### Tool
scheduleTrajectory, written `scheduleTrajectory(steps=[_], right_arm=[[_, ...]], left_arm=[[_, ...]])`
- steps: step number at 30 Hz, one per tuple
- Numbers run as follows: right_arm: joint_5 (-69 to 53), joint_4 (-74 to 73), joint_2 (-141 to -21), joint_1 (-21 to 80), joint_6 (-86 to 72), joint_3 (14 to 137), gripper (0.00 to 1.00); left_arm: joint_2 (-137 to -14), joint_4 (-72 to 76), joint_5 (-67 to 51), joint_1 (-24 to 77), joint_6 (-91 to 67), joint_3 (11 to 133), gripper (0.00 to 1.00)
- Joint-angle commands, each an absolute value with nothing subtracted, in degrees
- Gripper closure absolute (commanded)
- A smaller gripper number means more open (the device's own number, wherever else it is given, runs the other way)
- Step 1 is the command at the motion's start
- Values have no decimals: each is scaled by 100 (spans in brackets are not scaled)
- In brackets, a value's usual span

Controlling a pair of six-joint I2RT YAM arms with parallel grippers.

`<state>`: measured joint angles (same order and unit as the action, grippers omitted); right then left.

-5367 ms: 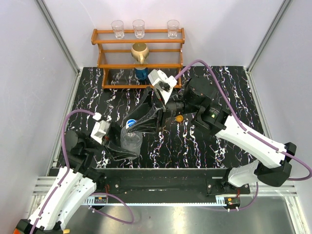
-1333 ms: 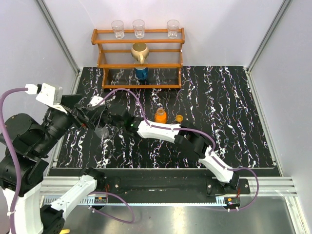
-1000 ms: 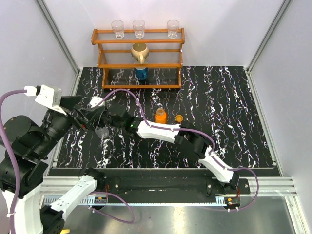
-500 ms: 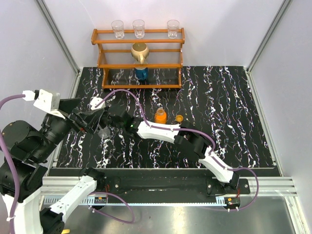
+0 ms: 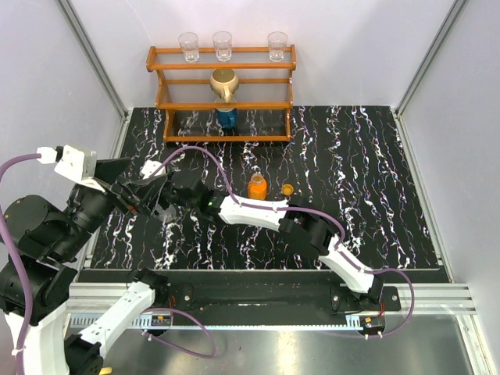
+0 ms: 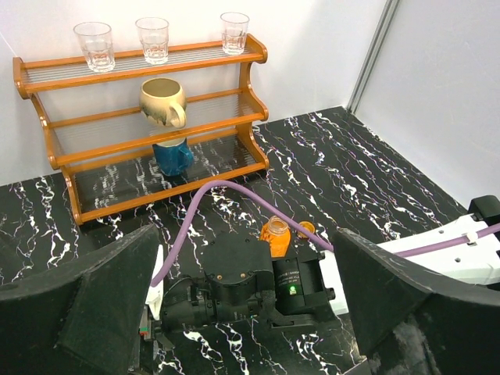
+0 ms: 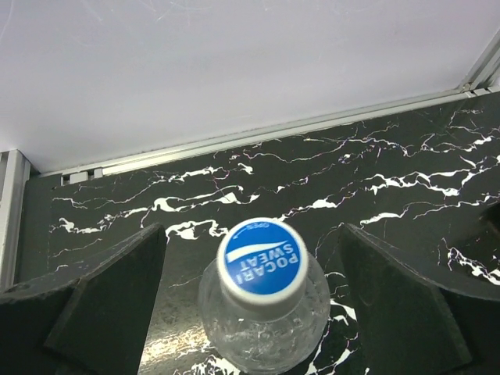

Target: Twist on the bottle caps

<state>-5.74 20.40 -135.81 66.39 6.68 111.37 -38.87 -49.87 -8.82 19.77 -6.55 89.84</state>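
Right wrist, right gripper (image 7: 251, 233) splayed, clear of cap (image 7: 262, 262)

In the overhead view the left arm (image 5: 43, 226), at 8 o'clock, is made of bulky black joint housings and smooth white shells. It has a white camera block (image 5: 74, 164) at its wrist and a purple cable (image 5: 19, 160) plugged in there. The right arm (image 5: 250, 209), based at 5 o'clock, has the same white shells and black joints, a second purple cable (image 6: 226, 183) and a small green light (image 6: 291, 288). Both sets of jaws carry broad, dark, wedge-shaped fingers (image 7: 86, 305).
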Motion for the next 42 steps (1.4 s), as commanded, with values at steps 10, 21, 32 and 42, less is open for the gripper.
scheduleTrajectory(steps=[10, 21, 32, 42], right_arm=[[-379, 1751, -12042, 6715, 1336, 10250, 0], [1387, 1339, -7553, 6794, 407, 6146, 0], [5526, -2669, -3809, 6803, -2869, 5370, 28], [5845, -4263, -2522, 6794, -3499, 5668, 48]], left_arm=[[-4034, -4632, -1097, 1951, -616, 9035, 2], [-5553, -5088, -3003, 1986, 121, 9220, 13], [-8046, -4658, -2716, 4244, 1256, 8648, 14], [-11289, -4386, -1944, 4658, 1749, 10641, 22]])
